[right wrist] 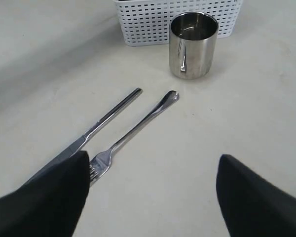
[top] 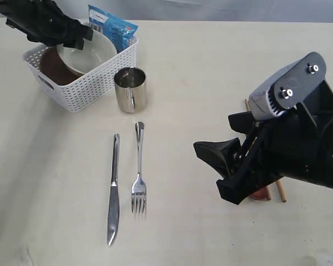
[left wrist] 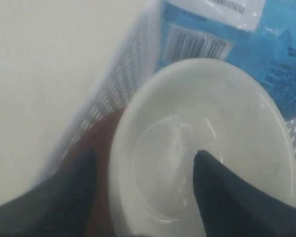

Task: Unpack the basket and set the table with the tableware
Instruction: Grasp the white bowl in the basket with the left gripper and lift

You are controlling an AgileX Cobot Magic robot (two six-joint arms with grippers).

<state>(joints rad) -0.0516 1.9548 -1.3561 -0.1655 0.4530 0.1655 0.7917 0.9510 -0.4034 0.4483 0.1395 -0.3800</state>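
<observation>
Basket (top: 94, 83) at tabletop (top: 211, 72) far-left corner: cream bowl (top: 97, 52), blue packet (top: 114, 25), brown plate (top: 53, 69) inside. Left hand (left wrist: 144, 155) open astride bowl rim. Right hand (right wrist: 153, 159) open, empty. Cup (top: 130, 88) beside basket; knife (top: 114, 188), fork (top: 139, 172) mid-tabletop.

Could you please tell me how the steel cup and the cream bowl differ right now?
The steel cup stands upright on the table beside the basket; the cream bowl sits tilted inside it. The cup is shiny, tall and narrow; the bowl is pale, wide and shallow. The left gripper straddles the bowl's rim; nothing touches the cup. Both look empty.
</observation>
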